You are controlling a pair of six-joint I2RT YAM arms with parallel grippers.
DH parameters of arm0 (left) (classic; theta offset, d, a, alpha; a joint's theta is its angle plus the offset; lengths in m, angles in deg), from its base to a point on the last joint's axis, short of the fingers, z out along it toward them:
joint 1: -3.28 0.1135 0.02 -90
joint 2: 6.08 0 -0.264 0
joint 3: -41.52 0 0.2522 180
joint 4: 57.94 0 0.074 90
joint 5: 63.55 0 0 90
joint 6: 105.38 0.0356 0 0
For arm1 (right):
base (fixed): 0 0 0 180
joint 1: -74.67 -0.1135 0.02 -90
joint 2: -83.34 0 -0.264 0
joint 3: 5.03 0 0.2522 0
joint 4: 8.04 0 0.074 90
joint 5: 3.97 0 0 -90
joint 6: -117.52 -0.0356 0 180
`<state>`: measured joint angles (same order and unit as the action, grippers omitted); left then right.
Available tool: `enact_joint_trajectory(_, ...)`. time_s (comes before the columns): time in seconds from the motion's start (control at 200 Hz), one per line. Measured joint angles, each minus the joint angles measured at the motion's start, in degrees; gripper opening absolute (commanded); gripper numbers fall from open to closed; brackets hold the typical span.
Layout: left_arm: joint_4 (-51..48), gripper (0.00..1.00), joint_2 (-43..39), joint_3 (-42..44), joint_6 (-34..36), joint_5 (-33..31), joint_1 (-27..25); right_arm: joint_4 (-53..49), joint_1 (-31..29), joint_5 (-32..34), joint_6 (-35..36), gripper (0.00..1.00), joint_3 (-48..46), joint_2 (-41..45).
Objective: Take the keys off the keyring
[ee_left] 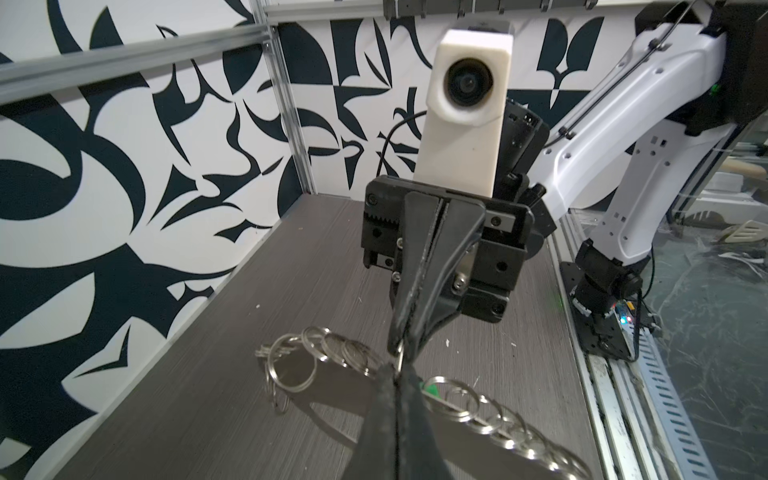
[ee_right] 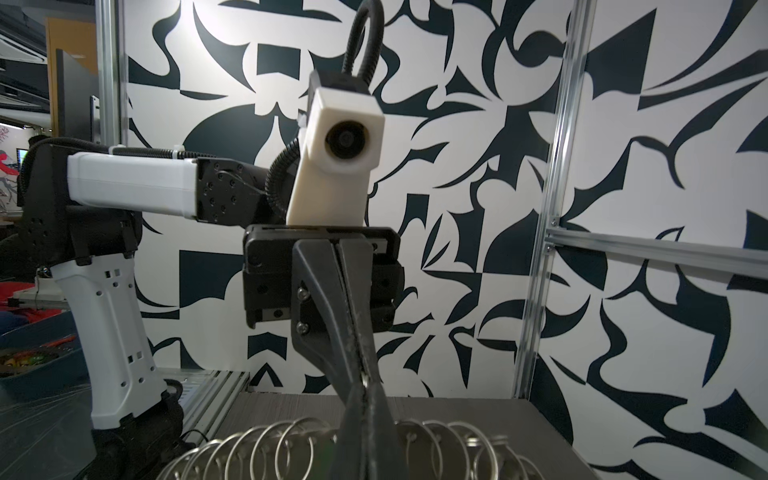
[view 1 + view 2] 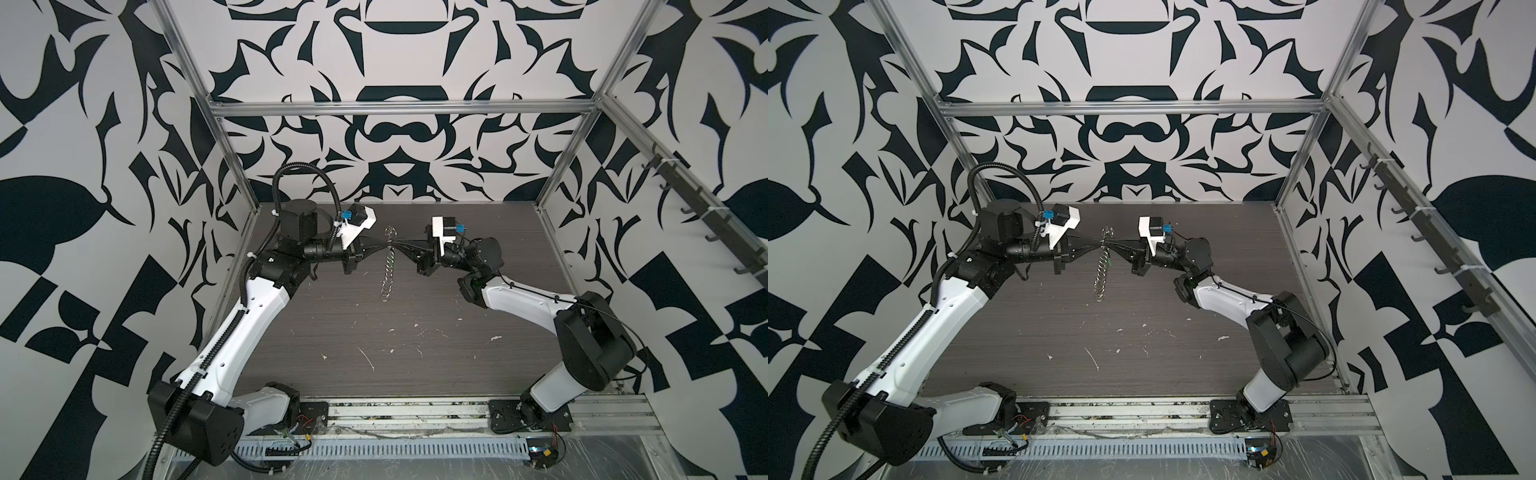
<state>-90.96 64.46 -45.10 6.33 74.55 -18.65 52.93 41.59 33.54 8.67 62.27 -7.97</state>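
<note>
The job looks barely begun. Only a sliver of the key (image 1: 430, 388) shows, its green tag (image 1: 431, 390) in the left wrist view, and it sits among the silver rings (image 1: 332, 353) of the keyring (image 3: 387, 274). By my reading nothing has come off yet, and the whole freeing of the key is left to do. The keyring is over the middle of the worktop (image 3: 415, 353), toward 12 o'clock, stretched out as a long row. In both top views its long axis runs from 12 o'clock to 6 o'clock, the near end leaning a touch toward 7. The left pincer (image 3: 383, 246) reaches in from 9 o'clock and the right pincer (image 3: 400, 246) from 3 o'clock. They meet tip to tip across the row, nearer its 12 o'clock end. Both are pressed together, each nipping the keyring: a thin curve of metal shows between the tips of each in the opposite wrist view. Exactly which strand each has, I cannot tell. The green tag lies just on the 6 o'clock side of the pinch, but the rings and pincers hide which way the key points. A shadow under the row suggests it is lifted at the pinch; whether its ends touch the worktop is unclear.
</note>
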Motion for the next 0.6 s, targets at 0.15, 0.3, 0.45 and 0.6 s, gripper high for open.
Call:
enact_joint_trajectory(0.15,-11.26,0.00,1.88,-7.21,6.88,-5.66,-0.98,-8.04,0.02,-0.44,5.11,0.29,0.00,3.34)
enact_joint_trajectory(0.3,-19.50,0.00,3.15,-11.10,12.70,-12.55,-4.37,-14.67,0.11,-1.18,10.10,0.29,0.00,7.37)
enact_joint_trajectory(0.45,-26.32,0.00,6.99,-14.25,17.53,-19.21,-8.07,-18.53,0.11,-2.82,12.02,0.28,0.00,7.98)
enact_joint_trajectory(0.6,-31.21,0.00,8.98,-16.11,20.39,-23.15,-9.81,-21.99,0.35,-4.55,12.98,0.28,0.04,7.98)
